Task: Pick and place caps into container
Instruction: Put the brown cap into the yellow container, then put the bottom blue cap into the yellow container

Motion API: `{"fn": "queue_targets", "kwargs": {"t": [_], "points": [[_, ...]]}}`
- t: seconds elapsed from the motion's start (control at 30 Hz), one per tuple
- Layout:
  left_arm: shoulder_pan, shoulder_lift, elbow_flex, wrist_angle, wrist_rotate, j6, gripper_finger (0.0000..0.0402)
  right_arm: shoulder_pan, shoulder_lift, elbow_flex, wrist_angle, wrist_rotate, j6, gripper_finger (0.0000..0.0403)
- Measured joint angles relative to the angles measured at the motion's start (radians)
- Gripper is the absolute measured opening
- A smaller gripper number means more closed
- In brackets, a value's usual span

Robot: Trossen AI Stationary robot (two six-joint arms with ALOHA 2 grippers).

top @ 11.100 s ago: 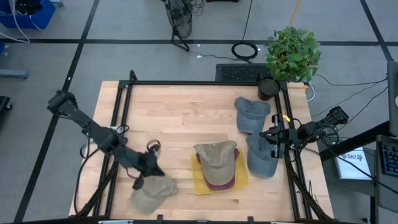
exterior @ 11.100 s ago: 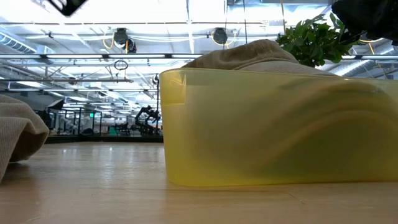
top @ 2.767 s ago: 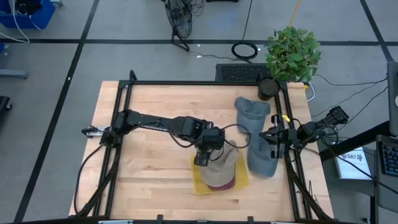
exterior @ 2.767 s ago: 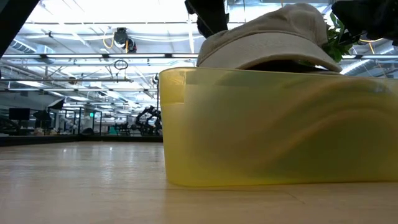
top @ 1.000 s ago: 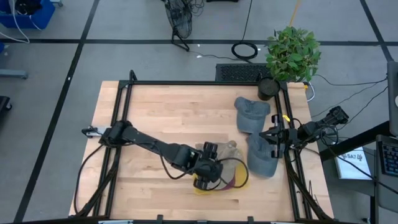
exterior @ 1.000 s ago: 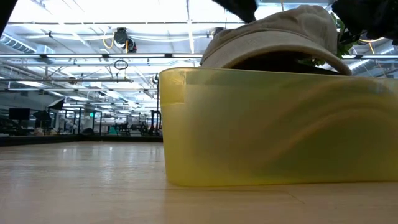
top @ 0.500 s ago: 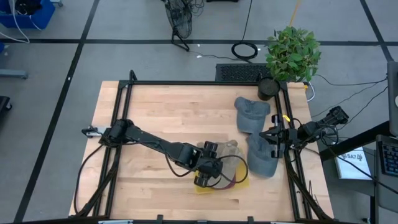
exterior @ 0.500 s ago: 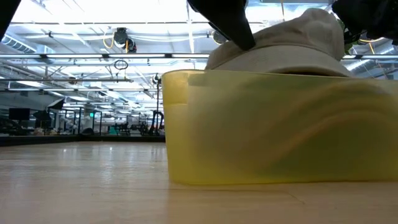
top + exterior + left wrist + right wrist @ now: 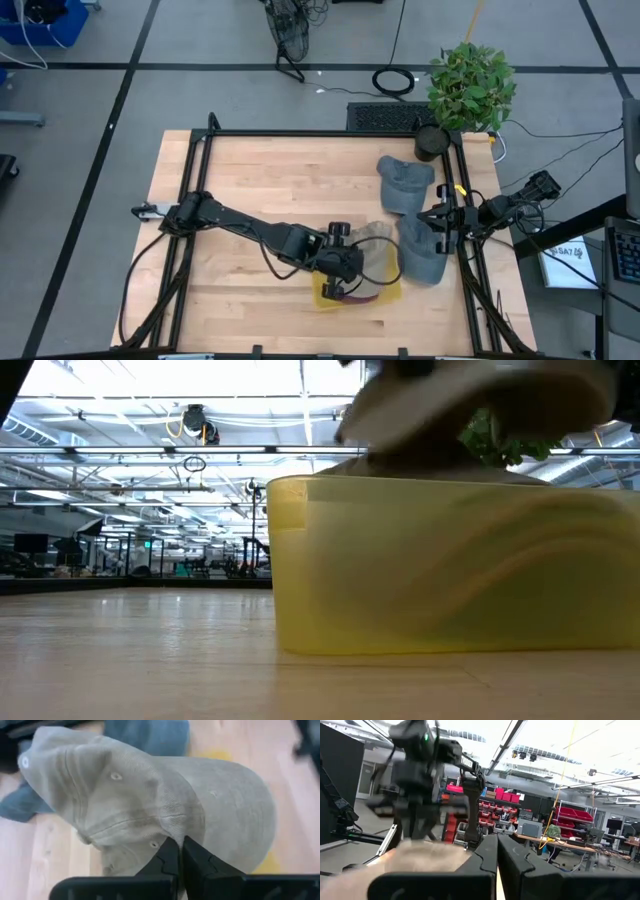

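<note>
Left claw point(image 9: 350, 266) pinched tight on tan cap point(image 9: 165, 815), yellow tray point(image 9: 460, 570) directly beneath (maroon cap inside). Lower squarely, then release. Right claw point(image 9: 496, 851) closed, empty.

Khaki cap point(image 9: 480, 400) above yellow container point(image 9: 450, 570)

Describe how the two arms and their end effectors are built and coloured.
Both arms are black, made of slim jointed links with black cables looping alongside. The left end effector has two matte black angular fingers that taper to narrow tips on a flat black crossbar. The right end effector has the same black tapered fingers. Near the right arm's wrist there is a small yellow marking.
</note>
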Motion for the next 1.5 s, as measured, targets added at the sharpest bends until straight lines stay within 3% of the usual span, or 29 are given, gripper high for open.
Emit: {"fn": "queue_targets", "kwargs": {"t": [0.27, 0.8, 1.23, 1.4, 1.5], "points": [[-0.001, -0.001, 0.042, -0.093, 0.013, -0.129, 0.0006, 0.000, 0.000, 0.000, -0.001, 0.000, 0.000, 0.0000], [0.016, -0.002, -0.170, 0.058, 0.075, -0.106, 0.0006, 0.000, 0.000, 0.000, 0.000, 0.000, 0.000, 0.0000], [0.025, -0.001, -0.068, 0.034, 0.123, -0.090, 0.0161, 0.000, 0.000, 0.000, -0.004, 0.000, 0.000, 0.0000], [0.025, -0.001, 0.032, -0.084, 0.120, -0.083, 0.0186, 0.000, 0.000, 0.000, -0.004, 0.000, 0.000, 0.0000], [0.023, -0.020, 0.109, -0.228, 0.043, -0.048, 0.0183, 0.000, 0.000, 0.000, -0.004, 0.000, 0.000, 0.0000]]}}
